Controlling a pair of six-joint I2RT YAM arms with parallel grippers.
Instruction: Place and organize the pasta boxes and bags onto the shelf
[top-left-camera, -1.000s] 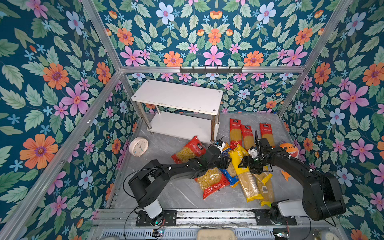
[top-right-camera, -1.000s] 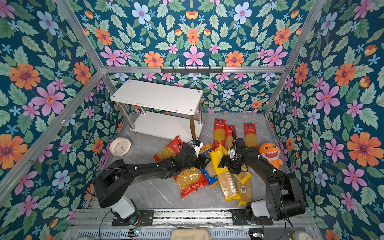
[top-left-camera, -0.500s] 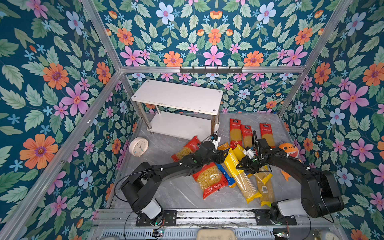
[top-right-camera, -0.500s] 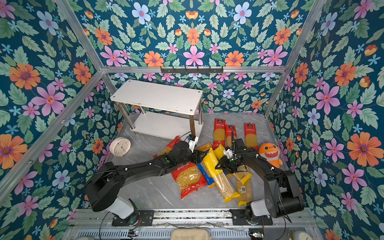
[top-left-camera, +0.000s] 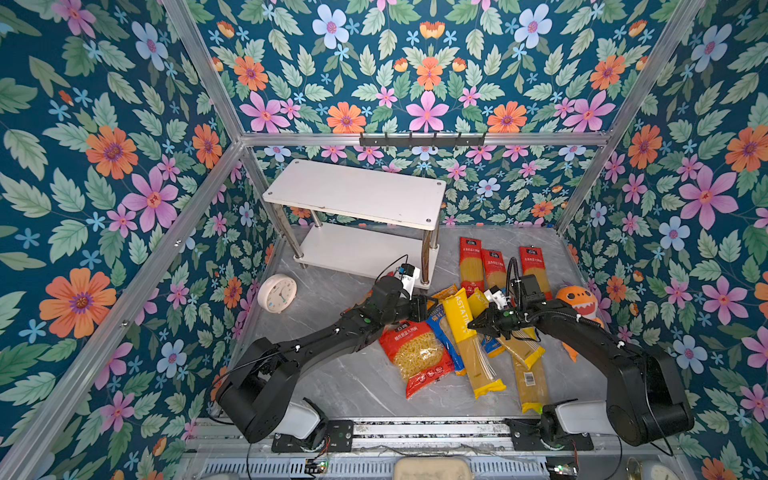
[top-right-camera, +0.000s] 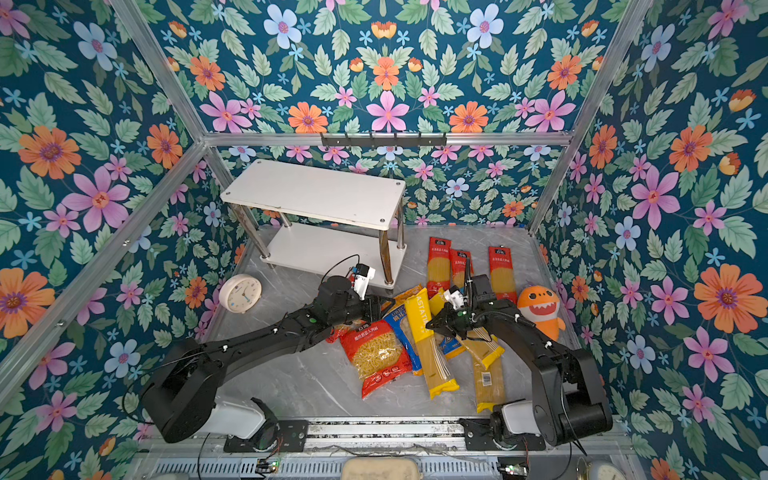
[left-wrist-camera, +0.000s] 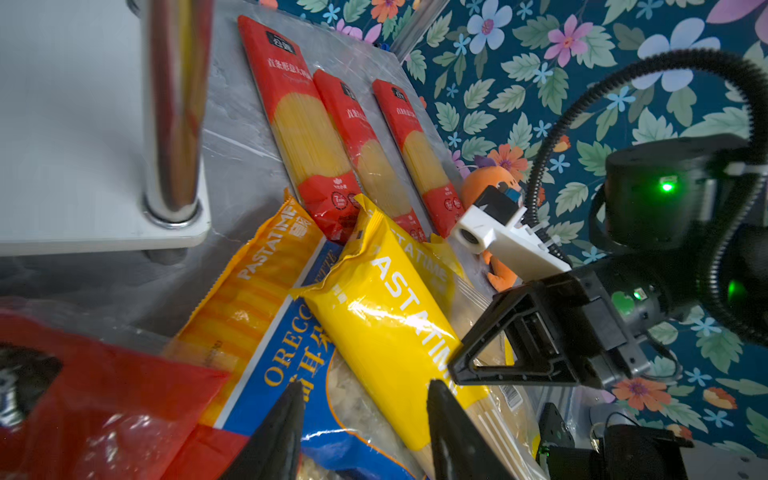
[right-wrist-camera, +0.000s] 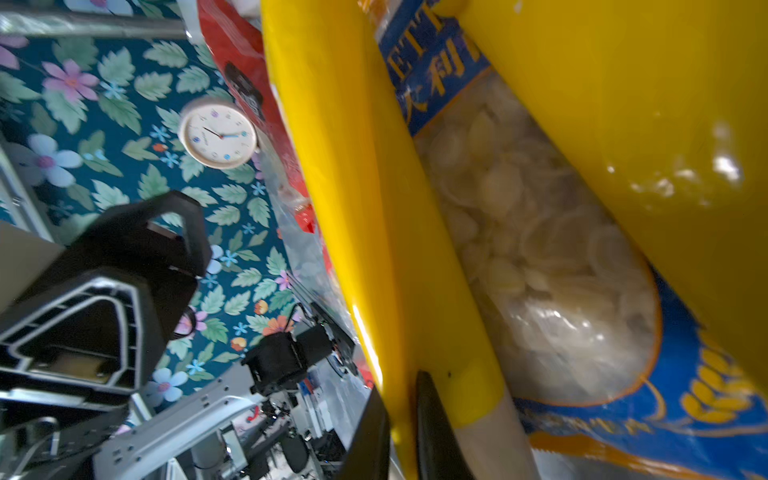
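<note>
While my right claw (right-wrist-camera: 399, 399) pinches the edge of the yellow pack (right-wrist-camera: 353, 208), my left claw (left-wrist-camera: 365, 383) hangs spread just over the blue bag (left-wrist-camera: 286, 357) beside it.

**Left arm** (top-left-camera: 324, 336): we record it stretched low from its base at the near left. The forearm runs toward the middle and the wrist is turned so the tool points right.

**Left gripper** (left-wrist-camera: 365, 436): we find its jaws apart. The two dark fingers (left-wrist-camera: 286, 432) taper to points with a clear gap between them, and nothing is clasped there.

**Right arm** (top-left-camera: 582, 332): we note it coming from the near right base, with the forearm reaching leftward toward the middle.

**Right gripper** (right-wrist-camera: 401, 440): we see its jaws drawn almost together, pinching the thin edge of a yellow pack (right-wrist-camera: 353, 208).

**Both grippers:** we log the tips pointing toward each other, near but apart.
</note>
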